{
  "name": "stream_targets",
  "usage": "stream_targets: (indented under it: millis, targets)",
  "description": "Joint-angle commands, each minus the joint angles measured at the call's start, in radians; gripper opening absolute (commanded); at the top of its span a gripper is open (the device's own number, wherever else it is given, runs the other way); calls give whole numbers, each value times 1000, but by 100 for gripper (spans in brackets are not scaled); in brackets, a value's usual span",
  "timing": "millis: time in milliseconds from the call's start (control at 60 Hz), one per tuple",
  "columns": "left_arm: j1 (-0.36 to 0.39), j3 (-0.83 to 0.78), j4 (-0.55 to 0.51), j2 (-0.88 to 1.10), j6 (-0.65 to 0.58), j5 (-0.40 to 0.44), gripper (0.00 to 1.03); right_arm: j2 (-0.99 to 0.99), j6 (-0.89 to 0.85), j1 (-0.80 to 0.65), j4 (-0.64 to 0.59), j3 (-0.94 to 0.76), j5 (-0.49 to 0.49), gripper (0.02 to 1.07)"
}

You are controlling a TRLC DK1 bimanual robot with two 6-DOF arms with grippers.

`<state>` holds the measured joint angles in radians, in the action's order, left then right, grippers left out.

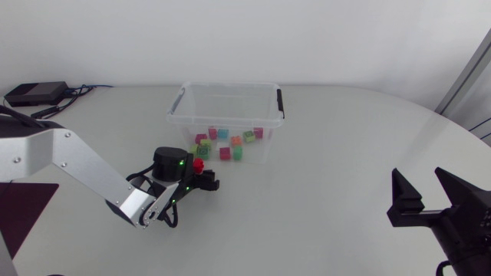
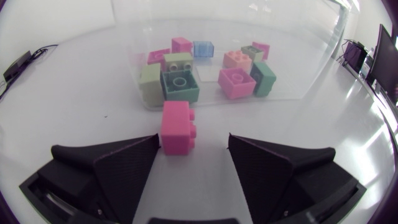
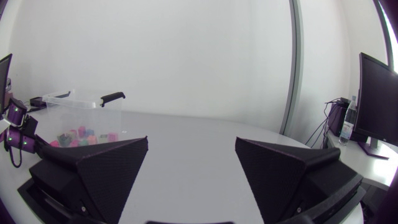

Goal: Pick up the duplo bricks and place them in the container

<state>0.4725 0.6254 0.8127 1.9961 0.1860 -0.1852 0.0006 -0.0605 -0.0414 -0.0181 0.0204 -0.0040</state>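
A pink duplo brick (image 2: 176, 127) stands on the table between the fingers of my left gripper (image 2: 193, 143), just in front of the clear plastic container (image 2: 292, 74). The gripper is open: the brick is against one finger and a gap shows at the other. From above, the brick (image 1: 198, 164) lies at the tip of the left gripper (image 1: 202, 176), beside the container's (image 1: 178, 115) near left corner. Several coloured bricks (image 2: 236, 81) lie inside the container. My right gripper (image 1: 426, 193) hovers open and empty at the table's right side, far from the container (image 3: 74, 99).
A black box with cables (image 1: 34, 93) sits at the back left of the table. The container has black handle clips (image 1: 280, 103) on its short sides. Bare white tabletop stretches between the container and the right gripper (image 3: 191, 146).
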Motion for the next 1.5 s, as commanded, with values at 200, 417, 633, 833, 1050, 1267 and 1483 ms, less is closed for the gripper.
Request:
stream_targets:
  millis: [200,417,633,833,1050,1267,1483]
  targets:
    - [-26,-12,22,50,1,6,39,-5,-15,-5,10,-20,-4,103]
    - [-44,-23,42,52,-2,46,29,-5,-16,-5,10,-20,-4,103]
    - [-40,-53,79,38,-22,55,16,-5,-15,-5,10,-20,-4,103]
    - [-41,-118,105,-23,-43,59,16,-5,-15,-5,10,-20,-4,103]
    - [11,-293,100,-326,-92,59,16,-5,-15,-5,10,-20,-4,103]
    - [41,-332,-244,-895,-134,56,16,-5,-15,-5,10,-20,-4,103]
    - [-12,-224,-314,-970,-155,84,16,-5,-15,-5,10,-20,-4,103]
